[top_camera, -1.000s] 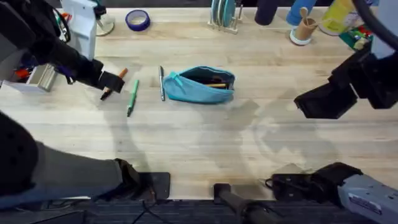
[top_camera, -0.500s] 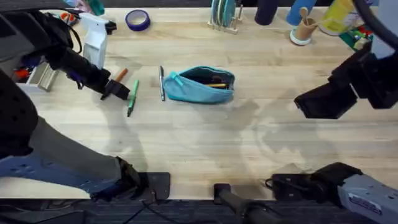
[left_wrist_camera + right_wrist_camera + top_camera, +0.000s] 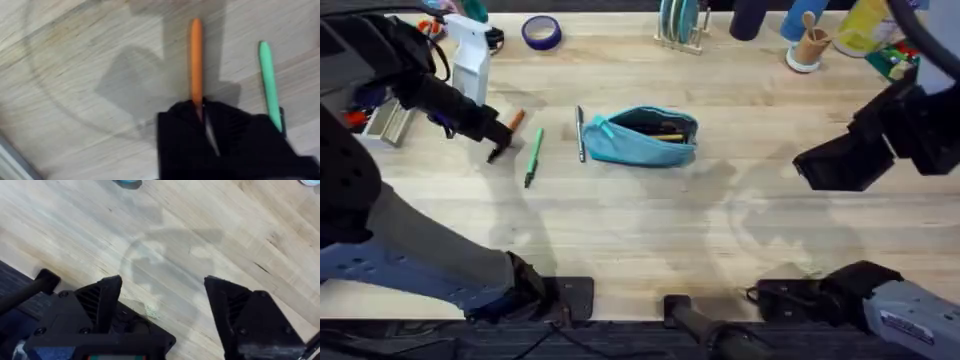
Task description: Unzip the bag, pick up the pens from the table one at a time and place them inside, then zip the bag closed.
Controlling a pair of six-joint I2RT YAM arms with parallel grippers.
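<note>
Pens are the matter now: the orange pen (image 3: pixel 196 60) has its lower end between the closed black fingers of the left gripper (image 3: pixel 204 111), its long axis running straight up the left wrist frame, away from the fingers. The green pen (image 3: pixel 533 155) lies just beside it, nearly parallel, on the table (image 3: pixel 640 230). The grey pen (image 3: pixel 580 133) rests against the left end of the bag (image 3: pixel 645 137), which sits open at upper centre of the overhead view. That view partly hides the orange pen behind the arm. The right gripper (image 3: pixel 162 300) hangs with fingers spread over bare wood, well apart from all three; the left arm is nearer.
</note>
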